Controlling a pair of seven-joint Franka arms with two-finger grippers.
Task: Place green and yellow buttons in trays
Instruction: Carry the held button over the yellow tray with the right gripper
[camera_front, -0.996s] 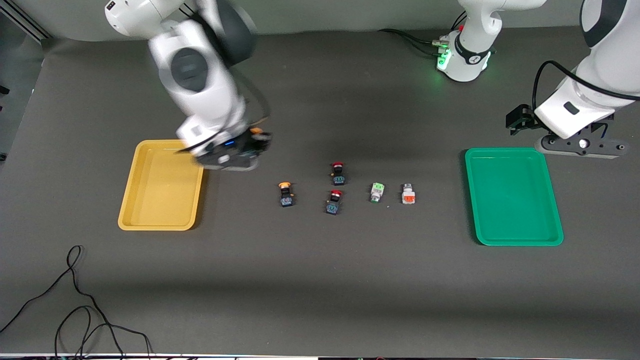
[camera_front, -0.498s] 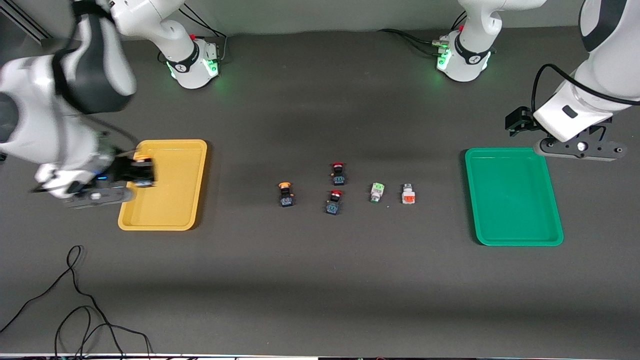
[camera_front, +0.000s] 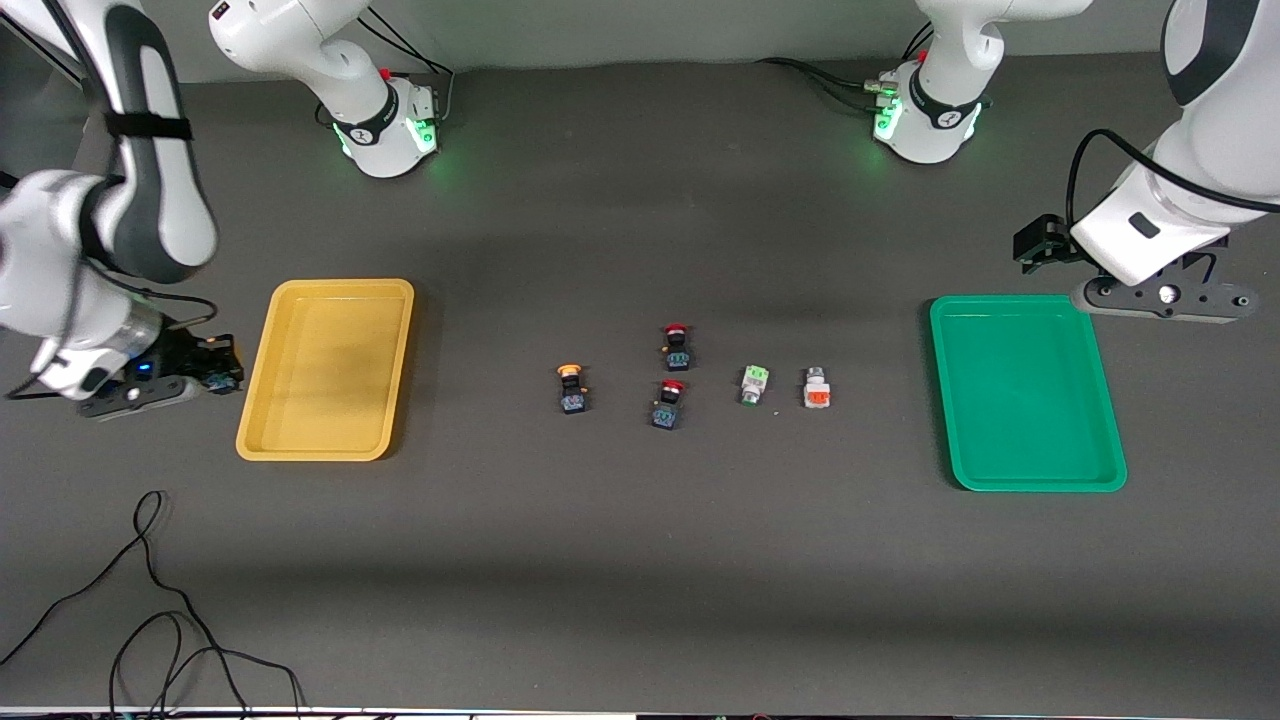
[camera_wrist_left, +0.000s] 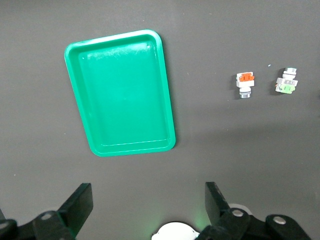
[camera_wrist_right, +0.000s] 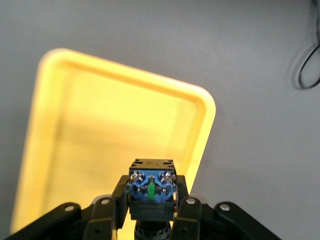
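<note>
My right gripper (camera_front: 213, 366) is shut on a black-bodied button with a yellow-orange cap (camera_wrist_right: 151, 192). It holds the button in the air over the table just off the yellow tray (camera_front: 325, 368), on the side toward the right arm's end. The yellow tray (camera_wrist_right: 120, 135) holds nothing. A second yellow-capped button (camera_front: 571, 388), a white button with green (camera_front: 754, 383) and a white button with orange (camera_front: 816, 387) lie mid-table. My left gripper (camera_front: 1160, 296) is open and empty, waiting over the table beside the green tray (camera_front: 1026, 390). The green tray (camera_wrist_left: 122, 92) holds nothing.
Two black switches with red caps (camera_front: 677, 346) (camera_front: 667, 404) lie between the yellow-capped button and the white ones. A loose black cable (camera_front: 150, 600) lies on the table near the front camera at the right arm's end.
My right gripper has carried the yellow-capped button from the table's middle across the yellow tray to just off the tray's edge at the right arm's end. The left arm has stayed put.
</note>
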